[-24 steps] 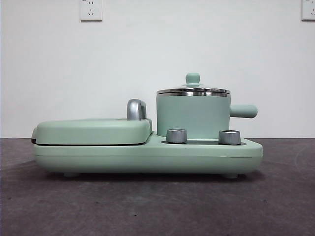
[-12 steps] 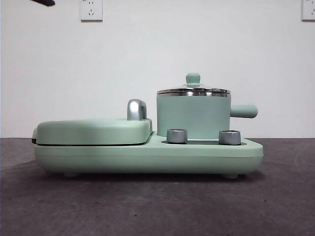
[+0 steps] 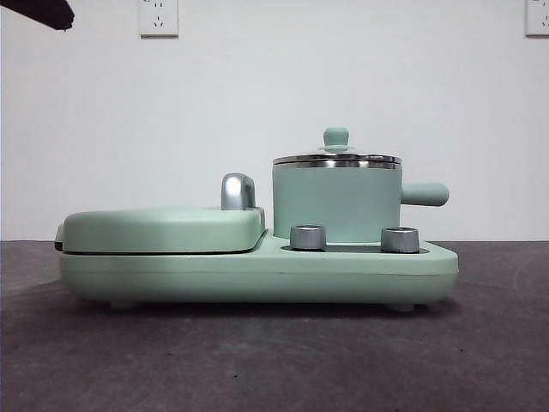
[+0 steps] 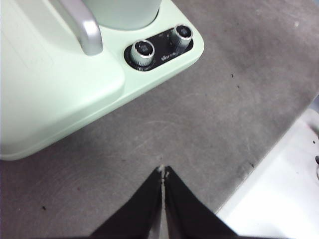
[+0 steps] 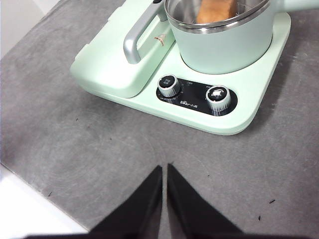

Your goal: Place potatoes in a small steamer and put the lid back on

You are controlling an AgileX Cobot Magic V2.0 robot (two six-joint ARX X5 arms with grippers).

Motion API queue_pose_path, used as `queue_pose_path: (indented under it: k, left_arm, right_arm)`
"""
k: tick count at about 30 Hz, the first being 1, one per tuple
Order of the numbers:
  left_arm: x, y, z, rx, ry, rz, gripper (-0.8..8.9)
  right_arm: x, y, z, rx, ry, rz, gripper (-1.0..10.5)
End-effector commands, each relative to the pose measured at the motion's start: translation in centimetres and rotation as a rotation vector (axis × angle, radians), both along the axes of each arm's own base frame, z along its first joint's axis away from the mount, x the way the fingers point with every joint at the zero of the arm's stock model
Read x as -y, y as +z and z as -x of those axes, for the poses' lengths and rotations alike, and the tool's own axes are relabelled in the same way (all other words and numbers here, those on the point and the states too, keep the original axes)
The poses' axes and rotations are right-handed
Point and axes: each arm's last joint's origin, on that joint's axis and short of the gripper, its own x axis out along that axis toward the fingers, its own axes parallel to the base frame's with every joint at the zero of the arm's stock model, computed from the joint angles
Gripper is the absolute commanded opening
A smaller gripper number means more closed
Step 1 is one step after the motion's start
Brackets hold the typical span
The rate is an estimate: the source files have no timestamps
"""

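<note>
The mint-green steamer [image 3: 336,202] stands on the right half of the appliance, with the glass lid [image 3: 336,160] seated on its chrome rim. In the right wrist view the tan potato [image 5: 217,10] shows inside the steamer [image 5: 224,47] through the lid's glass. My right gripper [image 5: 164,169] is shut and empty above the grey table, in front of the dials. My left gripper [image 4: 163,172] is shut and empty above the table, off the appliance's dial corner. A black arm tip [image 3: 39,12] shows at the front view's top left corner.
The flat mint-green griddle cover [image 3: 163,227] with a chrome handle [image 3: 238,190] fills the appliance's left half. Two chrome dials [image 3: 308,237] [image 3: 400,239] sit in front of the steamer. The table's edge and a white surface [image 4: 279,189] lie near the left gripper.
A black arm tip has come into the front view's top left corner and shows larger now. The steamer, lid and appliance have not moved.
</note>
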Motion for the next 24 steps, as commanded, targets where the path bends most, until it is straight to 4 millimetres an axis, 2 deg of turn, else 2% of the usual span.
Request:
queue_pose_path:
  k: [1,7,11,13,17,20,24]
  left_arm:
    - [0.1,0.3,0.0,0.007,-0.001,0.007,0.06]
    - [-0.2,0.2,0.1,0.024,0.009,0.02,0.06]
    - [-1.1,-1.0,-0.1,0.244,0.037,0.063,0.07]
    - [-1.9,-2.7,0.1,0.345,0.085,0.115,0.07]
    - [-3.9,-7.7,0.8,0.51,0.206,0.179,0.07]
    - [-5.1,-11.2,1.2,0.564,0.311,0.178,0.07]
    - [-6.0,-14.1,1.4,0.565,0.425,0.141,0.07]
  right_arm:
    - [-0.1,0.2,0.0,0.009,0.006,-0.008,0.1]
    - [-0.1,0.2,0.0,0.009,0.007,-0.008,0.1]
    - [-0.1,0.2,0.0,0.009,0.006,-0.008,0.1]
    - [-0.1,0.2,0.0,0.009,0.006,-0.008,0.1]
    - [-0.1,0.2,0.0,0.009,0.007,-0.008,0.1]
    - [-0.1,0.2,0.0,0.009,0.006,-0.008,0.1]
    - [-0.1,0.2,0.0,0.009,0.006,-0.008,0.1]
